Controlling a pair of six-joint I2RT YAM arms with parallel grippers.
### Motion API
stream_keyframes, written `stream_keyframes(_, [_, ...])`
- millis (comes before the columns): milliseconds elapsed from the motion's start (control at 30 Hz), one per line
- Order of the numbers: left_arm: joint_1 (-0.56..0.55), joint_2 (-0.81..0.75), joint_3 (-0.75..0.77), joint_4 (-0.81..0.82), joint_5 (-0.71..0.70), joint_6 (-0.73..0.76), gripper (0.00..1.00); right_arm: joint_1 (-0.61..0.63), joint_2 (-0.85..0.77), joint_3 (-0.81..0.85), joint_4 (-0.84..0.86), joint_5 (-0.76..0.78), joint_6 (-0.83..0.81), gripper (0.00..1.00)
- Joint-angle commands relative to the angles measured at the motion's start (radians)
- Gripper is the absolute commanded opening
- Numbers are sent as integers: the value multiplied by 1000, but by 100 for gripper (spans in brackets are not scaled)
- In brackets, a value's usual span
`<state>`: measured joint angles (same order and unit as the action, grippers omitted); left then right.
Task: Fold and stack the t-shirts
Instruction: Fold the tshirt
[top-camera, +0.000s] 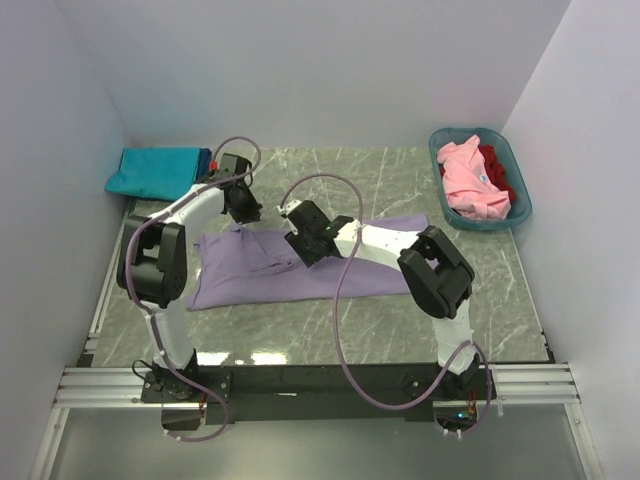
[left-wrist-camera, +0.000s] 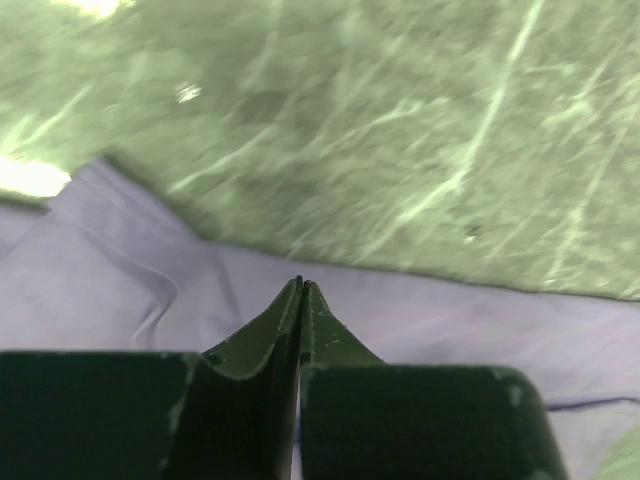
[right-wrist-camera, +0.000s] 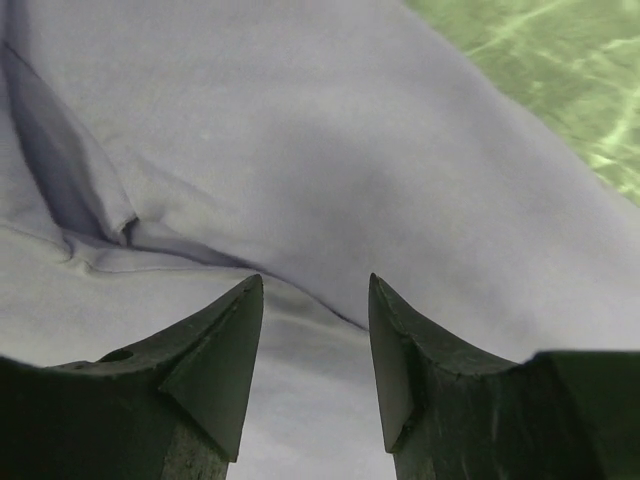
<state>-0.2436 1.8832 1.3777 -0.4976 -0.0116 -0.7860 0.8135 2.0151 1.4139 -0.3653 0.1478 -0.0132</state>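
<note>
Early days: I judge two shirts done, one in hand, two waiting.

Top view: the lavender t-shirt (top-camera: 300, 275) lies spread on the worktop (top-camera: 400, 320) beneath both hands, not yet folded small. A folded teal t-shirt (top-camera: 155, 172) sits beyond my left hand (top-camera: 243, 210). The pink t-shirt (top-camera: 468, 185) and red t-shirt (top-camera: 497, 170) fill the basket (top-camera: 440, 150), well away from my right hand (top-camera: 300, 240). Left wrist: hand (left-wrist-camera: 301, 285) clenched, with no cloth visibly caught and the shirt's edge just below. Right wrist: hand (right-wrist-camera: 315, 285) released over a crease in the lavender cloth.
</note>
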Motion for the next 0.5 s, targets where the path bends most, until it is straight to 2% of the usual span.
stream_keyframes(0, [-5, 57, 96, -19, 53, -27, 6, -11, -111, -20, 63, 33, 38, 53])
stream_keyframes(100, [-5, 106, 150, -28, 73, -32, 6, -10, -160, -33, 83, -2, 45, 53])
stream_keyframes(167, [-5, 110, 170, -58, 68, -30, 10, -7, -188, -26, 78, -57, 42, 52])
stream_keyframes(200, [-3, 97, 161, -56, 59, -32, 14, -4, -196, -23, 80, -79, 45, 52])
stream_keyframes(233, [-2, 61, 150, -47, 38, -35, 26, 9, -200, -20, 84, -97, 50, 52])
stream_keyframes(267, [10, 41, 129, -45, 32, -35, 31, 18, -199, -4, 86, -134, 51, 52])
stream_keyframes(333, [33, -17, 106, -50, 27, -32, 39, 38, -181, 25, 77, -145, 52, 51])
stream_keyframes(467, [134, -131, 21, -61, 15, -7, 48, 124, -67, 161, 40, -145, 33, 46])
